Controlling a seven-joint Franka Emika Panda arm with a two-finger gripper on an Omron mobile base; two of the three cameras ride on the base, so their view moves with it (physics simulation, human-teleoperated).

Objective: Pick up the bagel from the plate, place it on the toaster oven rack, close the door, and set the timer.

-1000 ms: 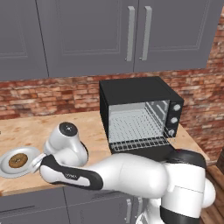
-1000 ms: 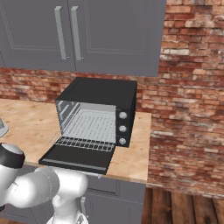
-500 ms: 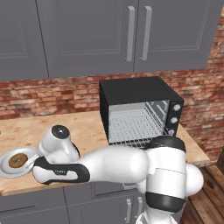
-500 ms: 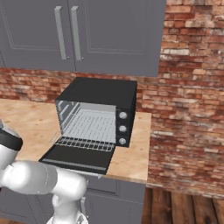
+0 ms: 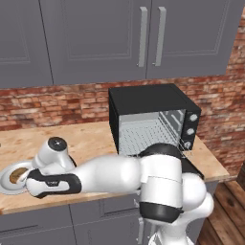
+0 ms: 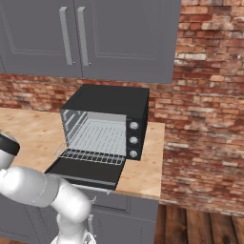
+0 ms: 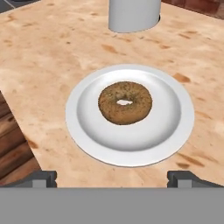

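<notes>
Pale speckled wooden counter (image 7: 52, 52) carries everything, running under grey panelled wall cabinets (image 5: 95, 38) and against a red brick wall (image 6: 205, 95); nearest in the hand view, the two dark fingertips of the gripper (image 7: 113, 178) stand spread wide apart at the bottom corners, holding nothing, with the round shallow grey-white plate (image 7: 175, 131) lying between and just beyond them; the small brown speckled ring-shaped bagel (image 7: 125, 102) rests flat near the middle of that plate, untouched; beyond the plate stands a plain grey cylindrical object (image 7: 133, 14), its upper part cut off by the frame edge; in the left base view the white arm reaches low across the counter front to the plate (image 5: 5, 185) at the left edge, partly covering it; farther right sits the black box-shaped toaster oven (image 6: 112, 100) with three round knobs (image 6: 134, 139); its flat black door (image 6: 86, 172) hangs open toward the counter edge, and the silvery wire toaster oven rack (image 6: 93, 156) juts out above it.
</notes>
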